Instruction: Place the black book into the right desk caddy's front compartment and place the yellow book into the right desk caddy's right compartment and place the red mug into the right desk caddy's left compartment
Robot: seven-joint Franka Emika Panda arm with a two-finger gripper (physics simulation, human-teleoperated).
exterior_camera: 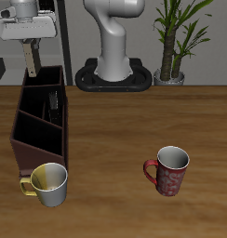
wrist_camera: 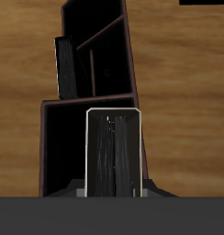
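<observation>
**Tan book pinched over the caddy's back section**

Cream and yellow, the spare mug (exterior_camera: 50,184) stands nearest the table's front edge, just beside the near end of the right desk caddy (exterior_camera: 36,149). Well apart from it on bare wood, the red mug (exterior_camera: 168,170) stands upright with its handle (exterior_camera: 149,168) turned toward the caddy and its pale inside showing.

The caddy runs from near the front edge toward the back, its 3 dividers cutting it into 4 sections. The nearest section shows only dark floor. In the front compartment (exterior_camera: 41,110), a middle section, the black book (exterior_camera: 56,100) stands on edge against the wall. In the wrist view the same book (wrist_camera: 66,69) shows as a dark slab beside a divider.

Farther back, the gripper (exterior_camera: 30,45) hangs over the caddy's rearmost section, with its fingers pinching the yellow book (exterior_camera: 33,63). The book hangs upright, its lower end at about the caddy's rim. The wrist view looks straight down the book (wrist_camera: 114,154), with that section's dark floor around it.

Behind the table are the robot base (exterior_camera: 113,70) and a potted plant (exterior_camera: 176,37).
</observation>
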